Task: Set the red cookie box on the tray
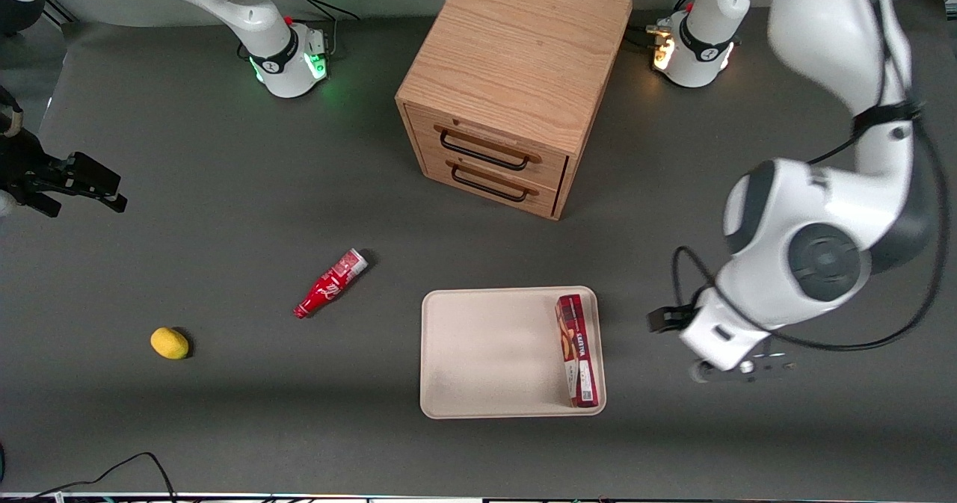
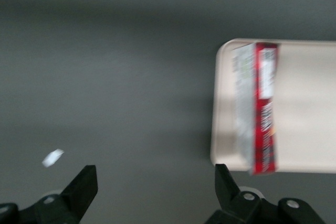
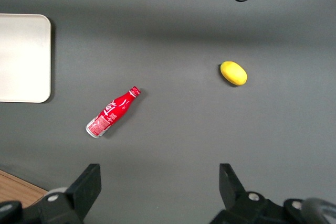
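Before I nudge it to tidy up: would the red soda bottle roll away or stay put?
The red soda bottle lies on its side on the bare table, so it would probably roll if pushed sideways. Its tapered neck suggests it would curve. The open pincer hovers beside the tray, away from it.

The red cookie box (image 1: 577, 350) stands on its long narrow side in the tray (image 1: 486, 353), along its edge nearest the working arm; the tool (image 1: 740, 368) hovers beside the tray.

Even light — wrist view seemingly blurred
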You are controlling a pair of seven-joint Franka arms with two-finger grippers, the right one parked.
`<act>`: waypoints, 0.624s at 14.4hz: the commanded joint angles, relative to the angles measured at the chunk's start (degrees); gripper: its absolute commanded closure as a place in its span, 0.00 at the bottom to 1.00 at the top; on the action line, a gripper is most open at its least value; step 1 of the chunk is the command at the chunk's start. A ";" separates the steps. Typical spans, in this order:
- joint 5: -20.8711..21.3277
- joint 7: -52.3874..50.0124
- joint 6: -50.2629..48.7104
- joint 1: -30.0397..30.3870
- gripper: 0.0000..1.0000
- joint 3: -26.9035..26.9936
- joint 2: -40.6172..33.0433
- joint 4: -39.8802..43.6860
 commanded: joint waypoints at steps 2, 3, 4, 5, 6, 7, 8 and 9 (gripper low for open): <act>-0.28 8.61 -5.76 7.44 0.00 -0.47 -12.73 -11.40; -0.28 10.36 -7.61 9.46 0.00 -0.47 -14.23 -11.93; -0.28 12.04 -9.02 11.22 0.00 -0.47 -15.98 -12.71; -0.28 12.49 -10.42 12.63 0.00 -0.29 -17.48 -13.51; -0.28 12.49 -11.48 14.04 0.00 -0.29 -18.89 -14.04; -0.20 12.49 -12.89 15.01 0.00 -0.20 -20.12 -14.13; 0.07 12.49 -14.29 15.37 0.00 -0.03 -21.09 -14.13; 0.16 12.49 -15.35 15.98 0.00 0.06 -22.41 -14.30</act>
